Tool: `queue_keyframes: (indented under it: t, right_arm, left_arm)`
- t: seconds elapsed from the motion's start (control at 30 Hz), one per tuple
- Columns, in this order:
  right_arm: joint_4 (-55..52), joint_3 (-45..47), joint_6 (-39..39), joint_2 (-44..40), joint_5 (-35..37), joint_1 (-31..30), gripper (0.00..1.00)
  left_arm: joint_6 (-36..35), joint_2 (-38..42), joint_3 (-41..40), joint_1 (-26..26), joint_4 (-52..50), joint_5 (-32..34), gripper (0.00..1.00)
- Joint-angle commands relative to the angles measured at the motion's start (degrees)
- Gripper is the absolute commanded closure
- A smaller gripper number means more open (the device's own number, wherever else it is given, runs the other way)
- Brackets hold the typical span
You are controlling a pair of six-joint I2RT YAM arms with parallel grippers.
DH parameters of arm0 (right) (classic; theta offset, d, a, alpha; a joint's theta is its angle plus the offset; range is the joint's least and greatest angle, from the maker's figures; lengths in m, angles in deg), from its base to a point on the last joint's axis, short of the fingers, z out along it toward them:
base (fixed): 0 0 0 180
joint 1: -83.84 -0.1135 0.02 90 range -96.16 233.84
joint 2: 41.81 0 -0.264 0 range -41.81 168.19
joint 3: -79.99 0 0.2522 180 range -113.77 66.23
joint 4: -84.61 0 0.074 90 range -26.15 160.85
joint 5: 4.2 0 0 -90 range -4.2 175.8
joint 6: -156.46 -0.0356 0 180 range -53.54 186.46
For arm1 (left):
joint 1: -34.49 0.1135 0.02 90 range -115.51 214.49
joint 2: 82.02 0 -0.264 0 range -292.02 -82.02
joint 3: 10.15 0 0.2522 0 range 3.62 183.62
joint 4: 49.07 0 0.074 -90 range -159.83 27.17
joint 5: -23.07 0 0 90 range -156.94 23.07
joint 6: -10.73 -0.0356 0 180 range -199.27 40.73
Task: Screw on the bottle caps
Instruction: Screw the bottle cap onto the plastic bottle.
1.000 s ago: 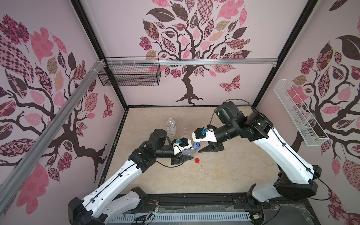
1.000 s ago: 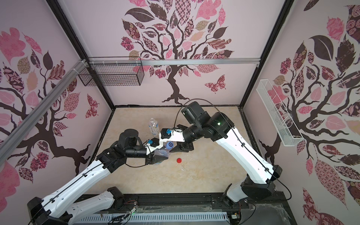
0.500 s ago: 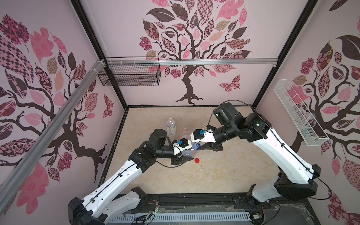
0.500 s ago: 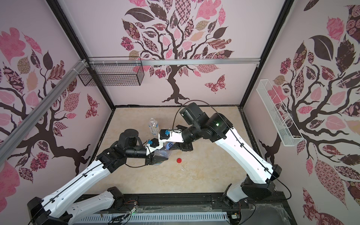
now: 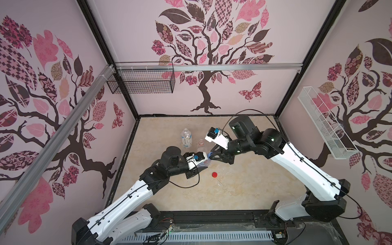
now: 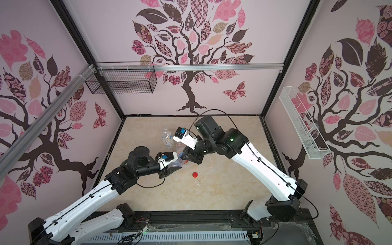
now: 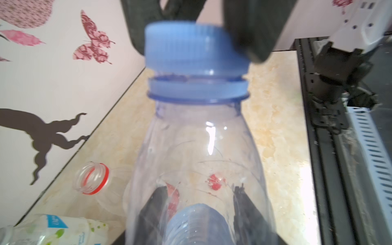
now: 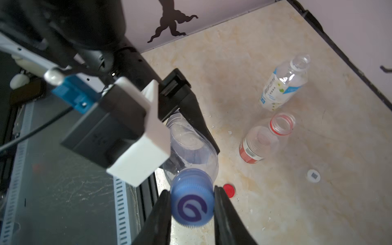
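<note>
— Blue plastic first: where is the blue cap [image 8: 192, 206]?
— Pinched in the right gripper [image 8: 192, 189], one black finger against each side of the ribbed rim. The cap is seated on the neck of the bluish bottle [image 7: 197, 137], just above the collar ring. It looks a touch askew, but the left wrist view is blurred there.
— And the bottle itself?
— Held tilted over the table [image 5: 244, 191], neck toward the right gripper. The left gripper [image 5: 202, 164] is clamped on the lower body, with a finger showing through the clear wall on either side.
— Loose items?
— The red cap [image 5: 214, 174] lies flat on the table, below the right gripper and a little to the near side, with nothing touching it. The white cap [image 8: 313, 175] lies farther out, well apart. The red-labelled bottle [image 8: 261, 144] stands upright with its neck open, beyond both grippers. The white-green bottle [image 8: 280, 84] stands just past it, also uncapped.
</note>
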Motion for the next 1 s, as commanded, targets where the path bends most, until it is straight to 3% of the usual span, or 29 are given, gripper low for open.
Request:
queue_keyframes:
  t: [0.0,0.13,0.23,0.37,0.47,0.57,0.67,0.83,0.97]
  right_arm:
    - [3.18,1.6,-24.96,1.93,7.32,-0.55,0.9]
    - [3.51,3.36,-43.38,2.73,10.5,-0.53,0.9]
    - [3.57,5.02,-52.28,2.45,12.13,-0.5,0.9]
    - [4.18,6.17,-59.32,1.91,13.16,0.18,0.9]
    - [5.99,5.1,-60.86,2.24,9.54,1.56,0.85]
    - [7.78,2.92,-54.62,1.43,8.54,1.73,0.75]
    - [8.07,0.66,-41.5,-1.36,9.22,2.4,0.56]
    - [8.49,1.24,-14.46,-9.14,6.51,3.32,0.21]
    - [6.87,3.15,8.44,-14.36,2.14,3.59,0.12]
  left_arm:
    - [-1.26,2.21,1.08,-3.49,19.55,6.84,0.48]
    - [-0.99,2.22,-0.48,-3.86,25.75,9.39,0.49]
    - [-2.03,2.28,-1.12,-3.93,27.15,10.26,0.49]
    - [-3.16,2.22,-1.55,-4.01,27.62,10.53,0.49]
    - [-3.18,2.37,-1.48,-4.01,26.1,9.71,0.49]
    - [-2.02,2.72,-0.29,-4.01,19.03,9.17,0.48]
    - [-0.94,3.39,0.57,-3.29,10.69,6.07,0.47]
    - [1.27,4.15,1.16,0.93,-0.9,-3.7,0.47]
    - [-0.82,2.71,4.23,3.96,-9.53,-12.6,0.47]
